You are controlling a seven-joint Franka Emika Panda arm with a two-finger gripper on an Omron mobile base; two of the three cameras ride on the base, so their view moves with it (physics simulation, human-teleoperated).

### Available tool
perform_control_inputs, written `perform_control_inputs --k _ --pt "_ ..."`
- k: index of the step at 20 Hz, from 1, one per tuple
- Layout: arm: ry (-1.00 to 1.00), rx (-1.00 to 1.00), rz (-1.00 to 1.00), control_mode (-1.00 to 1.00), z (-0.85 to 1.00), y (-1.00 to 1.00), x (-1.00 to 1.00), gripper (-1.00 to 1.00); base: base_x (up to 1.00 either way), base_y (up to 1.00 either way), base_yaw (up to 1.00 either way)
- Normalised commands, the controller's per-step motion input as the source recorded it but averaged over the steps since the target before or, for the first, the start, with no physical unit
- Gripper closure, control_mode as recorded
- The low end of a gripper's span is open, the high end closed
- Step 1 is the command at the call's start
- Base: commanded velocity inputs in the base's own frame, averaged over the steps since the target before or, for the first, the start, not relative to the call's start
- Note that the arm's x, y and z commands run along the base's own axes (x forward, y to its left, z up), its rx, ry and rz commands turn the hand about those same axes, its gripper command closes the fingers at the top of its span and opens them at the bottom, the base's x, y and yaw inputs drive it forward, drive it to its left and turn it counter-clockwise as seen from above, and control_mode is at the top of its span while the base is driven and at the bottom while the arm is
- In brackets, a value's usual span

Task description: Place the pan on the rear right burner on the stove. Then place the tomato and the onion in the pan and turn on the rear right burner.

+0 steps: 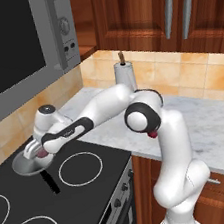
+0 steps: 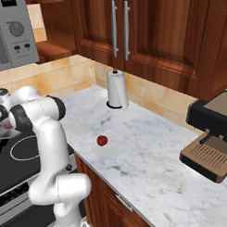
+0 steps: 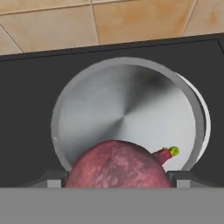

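1. My tool (image 1: 34,151) hangs over the pan (image 1: 29,165), its jaws spread wide and clamped on the onion (image 3: 117,164) — in the hand view the purplish-pink ball sits between my two dark fingertips (image 3: 51,180), one tip showing at each side of it.
2. The onion's short stalk with a green tip points toward the pan's rim on the right of the hand view. In the left base view a bit of pink shows at my tool, just above the pan.
3. The pan stands on the stove (image 1: 89,188) at the rear right burner (image 3: 205,127), beside the tiled wall. A thin arc of the burner's white ring shows just past the pan's right rim in the hand view, so the pan sits slightly off the ring's centre.
4. The pan's floor is bare bright metal where I can see it; the onion hides the near part of it. Whether the onion touches the pan's floor or hangs just above it I cannot tell.
5. The pan's black handle (image 1: 50,182) points away from the wall, toward the stove's front.
6. The tomato (image 2: 102,140) lies on the marble desk (image 2: 149,165), well apart from the pan — to the right of the stove, in front of the paper towel roll (image 2: 117,89).
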Motion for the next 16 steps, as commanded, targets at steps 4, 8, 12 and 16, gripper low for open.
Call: perform_control_inputs --k 4,8,12,16 --pt "0.0 -0.03 0.0 -1.0 -0.21 0.02 0.2 1.0 0.0 0.0 0.0" --pt "0.0 -0.02 0.0 -1.0 -0.2 0.03 0.13 1.0 0.0 0.0 0.0" --pt "0.0 -0.03 0.0 -1.0 -0.21 0.05 0.15 1.0 0.0 0.0 0.0" --pt "0.0 -0.02 0.0 -1.0 -0.12 0.01 0.12 1.0 0.0 0.0 0.0"
